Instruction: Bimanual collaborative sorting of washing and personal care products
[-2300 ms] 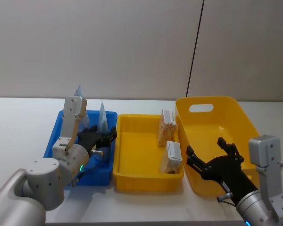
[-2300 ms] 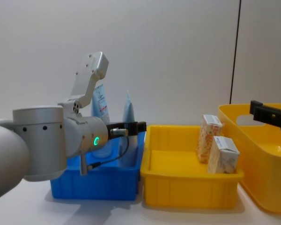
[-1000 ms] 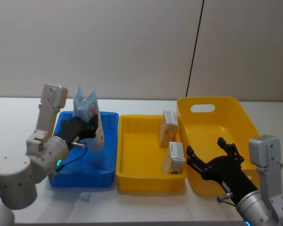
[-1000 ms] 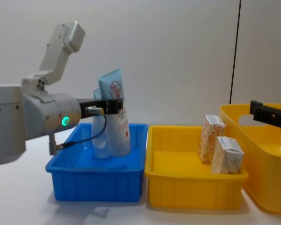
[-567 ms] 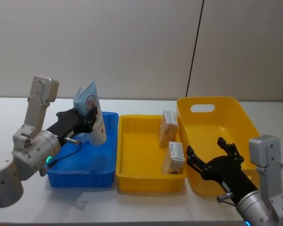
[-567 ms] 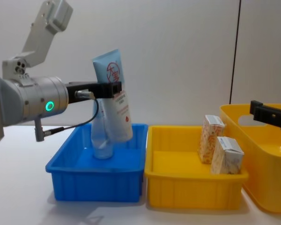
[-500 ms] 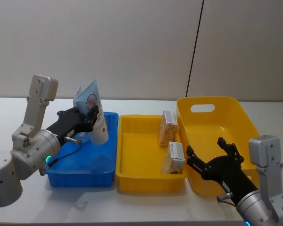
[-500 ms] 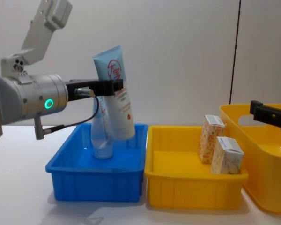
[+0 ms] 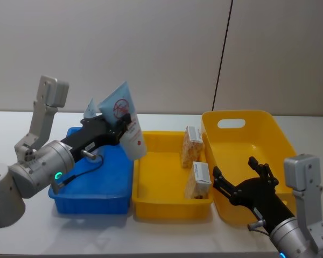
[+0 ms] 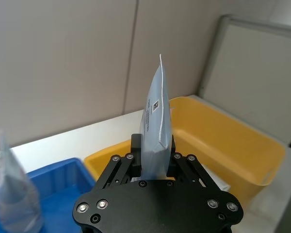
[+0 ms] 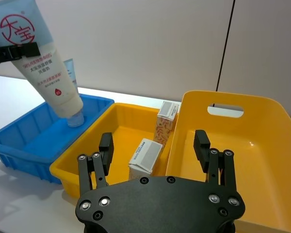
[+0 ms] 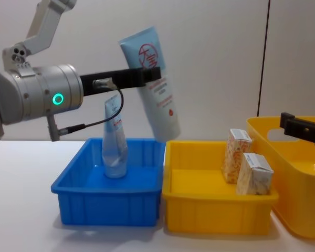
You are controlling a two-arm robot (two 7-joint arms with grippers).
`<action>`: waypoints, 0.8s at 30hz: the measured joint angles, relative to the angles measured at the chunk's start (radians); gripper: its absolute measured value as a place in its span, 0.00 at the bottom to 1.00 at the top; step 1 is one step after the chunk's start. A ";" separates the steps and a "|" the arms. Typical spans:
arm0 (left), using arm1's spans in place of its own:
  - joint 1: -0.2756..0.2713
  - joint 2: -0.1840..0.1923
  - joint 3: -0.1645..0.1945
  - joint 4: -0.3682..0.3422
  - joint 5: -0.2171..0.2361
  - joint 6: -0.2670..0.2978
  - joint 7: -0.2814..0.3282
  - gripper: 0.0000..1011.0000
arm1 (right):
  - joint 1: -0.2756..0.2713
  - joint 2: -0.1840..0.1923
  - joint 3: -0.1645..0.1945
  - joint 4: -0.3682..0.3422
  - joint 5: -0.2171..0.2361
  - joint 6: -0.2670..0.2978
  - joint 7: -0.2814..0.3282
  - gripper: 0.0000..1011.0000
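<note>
My left gripper (image 12: 147, 76) is clamped across the upper part of a pale blue-and-white tube (image 12: 158, 102), and from the left wrist view its fingers (image 10: 133, 144) press flat on both faces of that tube. The held tube hangs in the air, crimped end up and cap end down, tilted so the cap sits farther to the right than the grip. Straight under that cap I see the seam where the blue bin (image 12: 107, 207) meets the shallow yellow tray (image 12: 215, 215); the cap touches neither.

Below the hand and back toward its wrist, a second tube (image 12: 114, 148) stands cap-down inside the blue bin, leaning a little. To the right of the hand, at the far right end of the shallow tray, two small cartons stand upright just beside each other: the farther carton (image 9: 191, 144) and the nearer carton (image 9: 197, 180).

My right gripper (image 9: 237, 171) hovers with its fingers spread wide and nothing between them. Under it and just past it lies the deep yellow bin (image 9: 269, 129) with the handle slot; the two cartons are to that hand's left, just across the bin's wall.
</note>
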 joint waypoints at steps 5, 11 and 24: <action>-0.015 -0.001 0.012 0.012 -0.034 0.005 -0.067 0.24 | 0.000 0.000 0.000 0.000 0.000 0.000 0.000 0.99; -0.036 -0.003 0.031 0.030 -0.072 0.019 -0.147 0.24 | 0.000 0.000 0.000 0.000 0.000 0.000 0.000 0.99; -0.090 -0.022 0.083 0.089 -0.137 0.061 -0.308 0.24 | 0.006 0.006 -0.001 -0.026 0.021 0.035 0.036 0.99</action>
